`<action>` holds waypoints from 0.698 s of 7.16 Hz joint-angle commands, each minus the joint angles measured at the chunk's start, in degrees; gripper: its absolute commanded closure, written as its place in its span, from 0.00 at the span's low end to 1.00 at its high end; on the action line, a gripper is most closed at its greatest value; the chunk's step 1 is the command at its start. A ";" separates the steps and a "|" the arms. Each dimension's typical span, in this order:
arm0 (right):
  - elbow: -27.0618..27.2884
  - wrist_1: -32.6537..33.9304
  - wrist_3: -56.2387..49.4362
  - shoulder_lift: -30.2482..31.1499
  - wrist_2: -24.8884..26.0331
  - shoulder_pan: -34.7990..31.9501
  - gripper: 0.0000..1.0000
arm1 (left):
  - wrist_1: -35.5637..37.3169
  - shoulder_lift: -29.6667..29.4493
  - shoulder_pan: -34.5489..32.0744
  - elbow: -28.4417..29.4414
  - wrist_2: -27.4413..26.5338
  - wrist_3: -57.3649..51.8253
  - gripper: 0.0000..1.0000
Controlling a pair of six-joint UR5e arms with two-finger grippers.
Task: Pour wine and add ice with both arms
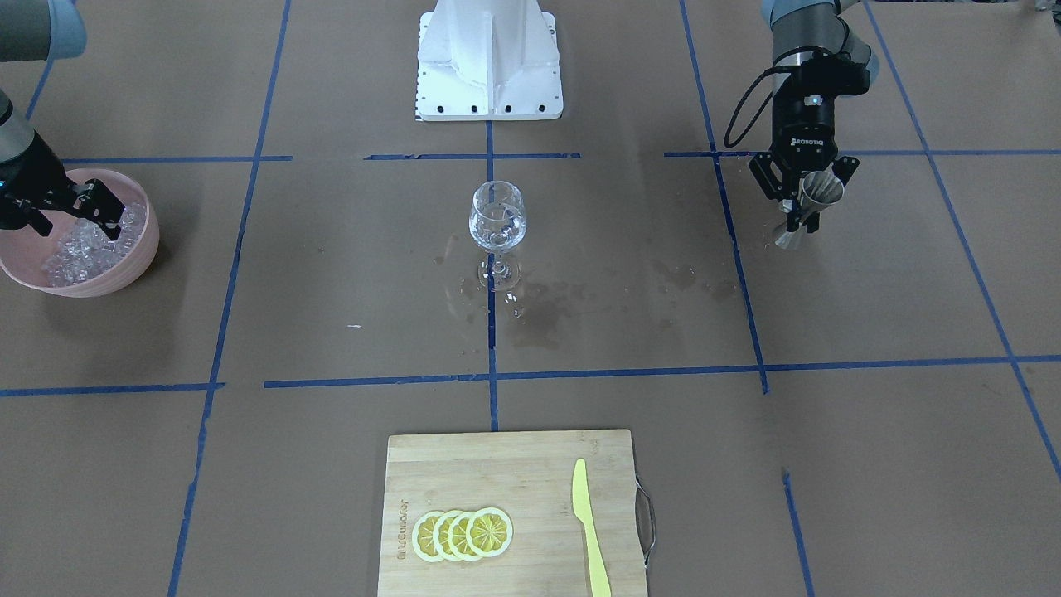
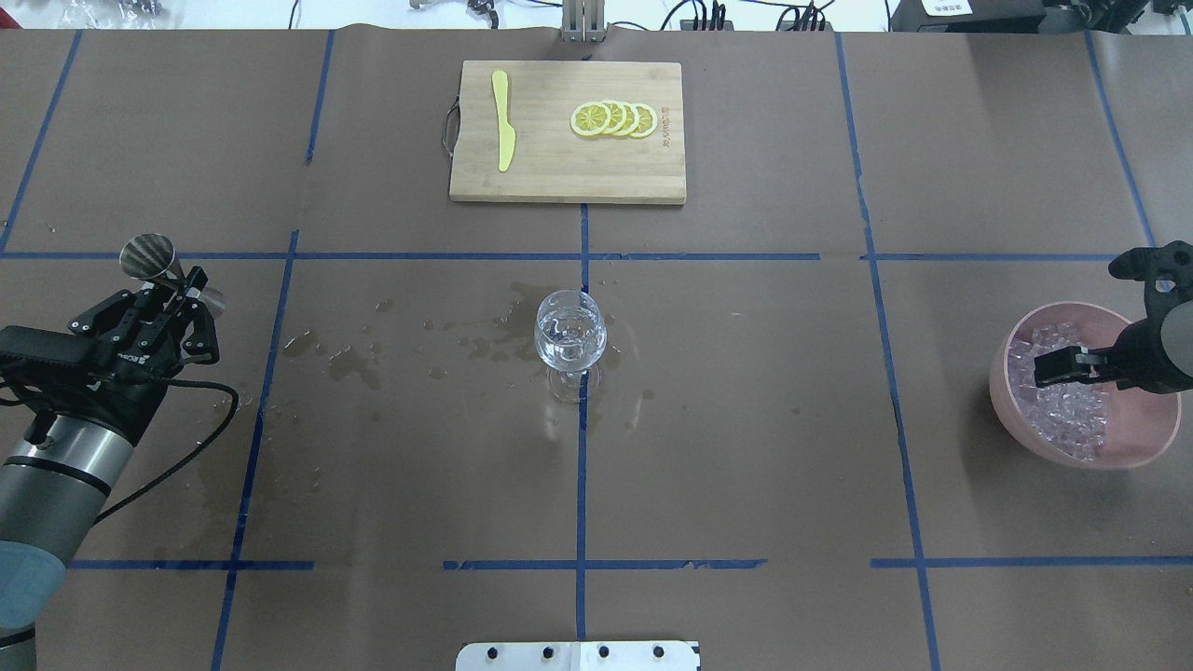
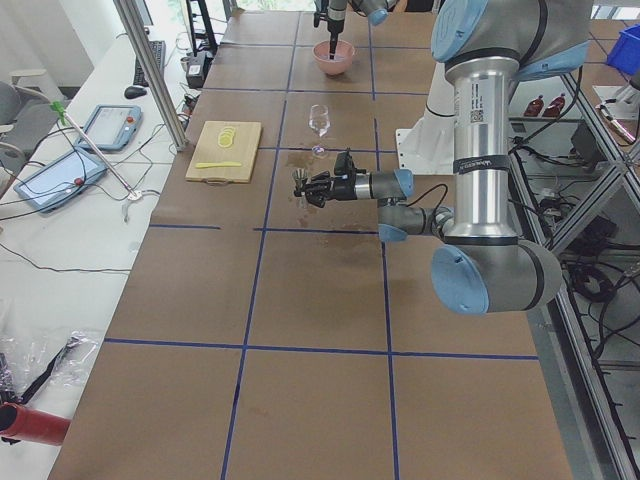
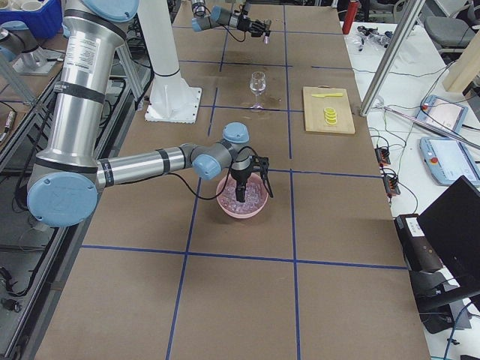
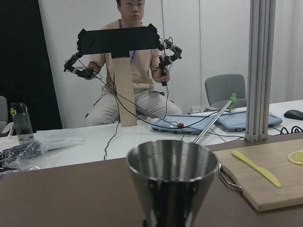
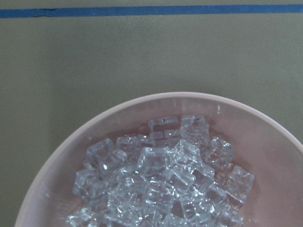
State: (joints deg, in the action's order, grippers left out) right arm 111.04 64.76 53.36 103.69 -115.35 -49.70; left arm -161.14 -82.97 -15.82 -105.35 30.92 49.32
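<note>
Holding jigger in left claw, right claw over ice

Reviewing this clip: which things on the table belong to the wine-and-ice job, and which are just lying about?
In the job: wine glass, steel jigger, ice, pink bowl.
Lying about: cutting board, lemon slices, yellow knife.

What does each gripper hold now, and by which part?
The left gripper holds the steel jigger at its narrow waist, between the two cones. The right gripper, open over the ice in the pink bowl, holds nothing.
</note>
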 commanded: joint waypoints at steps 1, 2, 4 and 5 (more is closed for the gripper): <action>-0.03 0.37 -0.02 0.28 -0.48 1.26 0.01 | 0.03 0.00 0.00 -0.21 0.28 -0.10 1.00; -0.03 0.46 -0.02 0.46 -0.57 1.36 0.08 | 0.03 0.00 0.00 -0.21 0.37 -0.10 1.00; -0.12 0.55 -0.02 0.46 -0.57 1.36 0.40 | 0.03 0.00 0.00 -0.30 0.37 -0.10 1.00; -0.21 0.46 -0.19 0.46 -0.57 1.36 0.57 | 0.03 -0.08 0.00 -0.30 0.37 -0.10 1.00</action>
State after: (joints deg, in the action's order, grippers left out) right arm 110.92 65.24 53.31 104.14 -115.92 -48.37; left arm -161.10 -83.01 -15.82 -105.63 31.28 49.22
